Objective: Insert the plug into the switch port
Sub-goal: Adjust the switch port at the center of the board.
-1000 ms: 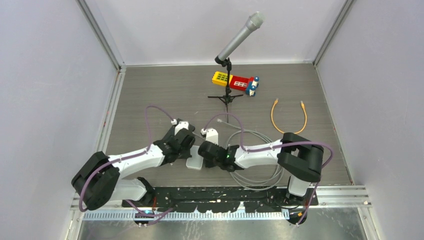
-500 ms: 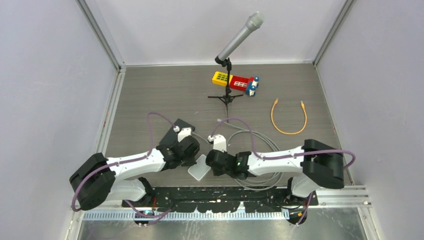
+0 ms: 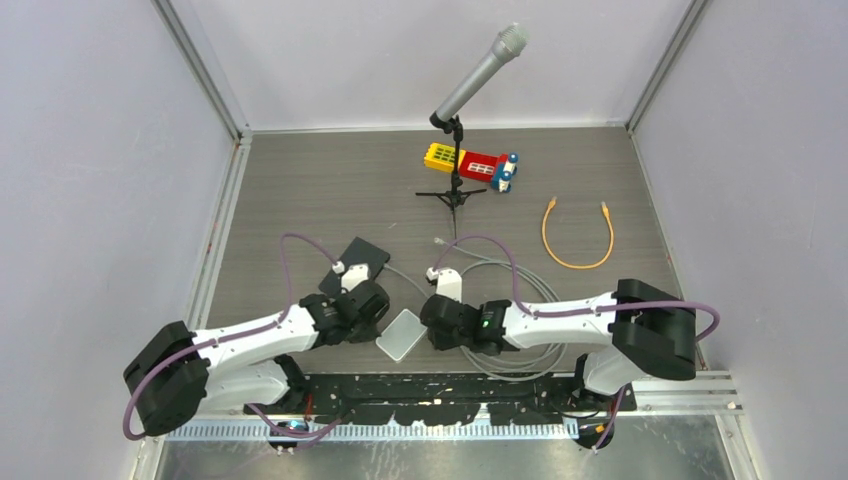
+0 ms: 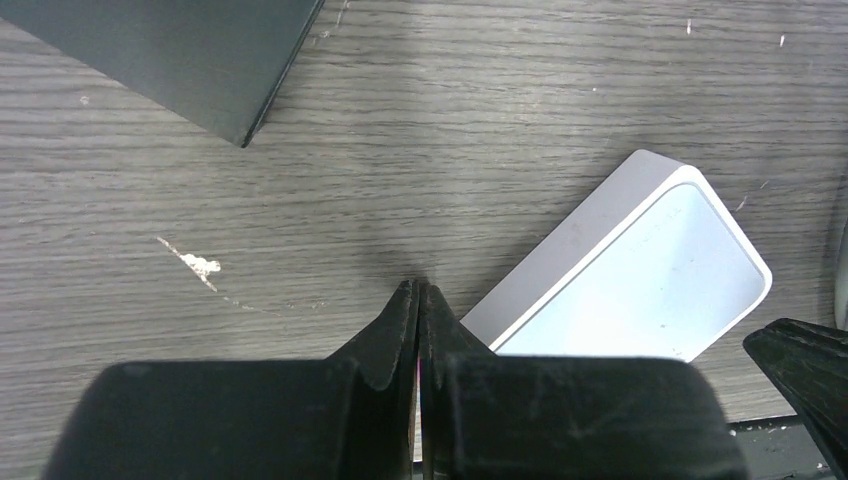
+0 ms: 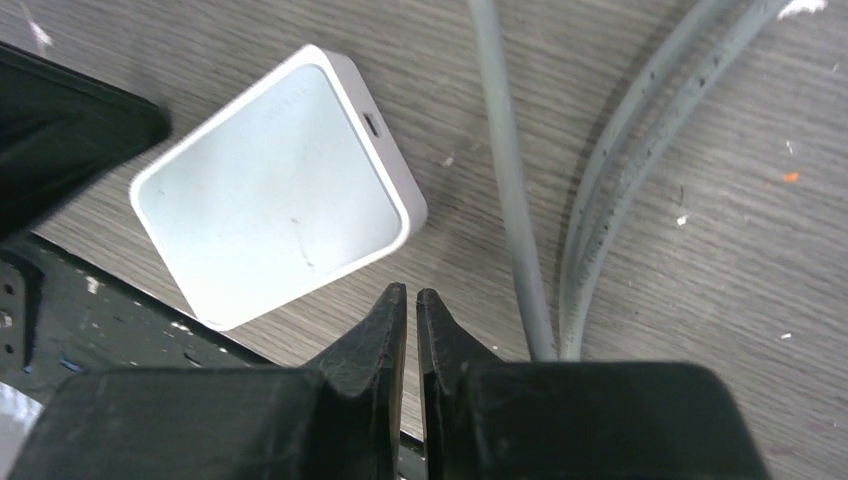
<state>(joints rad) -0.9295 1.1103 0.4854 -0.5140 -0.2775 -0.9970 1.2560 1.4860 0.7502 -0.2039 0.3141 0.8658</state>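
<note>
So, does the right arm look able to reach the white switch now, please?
Probably yes: the right gripper hovers right beside the white switch, nothing between them, though its jaws look nearly shut.

White-shelled left arm (image 3: 255,338) and right arm (image 3: 560,316) recorded, with black joint housings. Purple cables (image 3: 282,270) looped behind left claw (image 4: 417,292) and right claw (image 5: 410,297). Claw fingers (image 4: 385,335) noted as matte black, tapered, scuffed.
</note>
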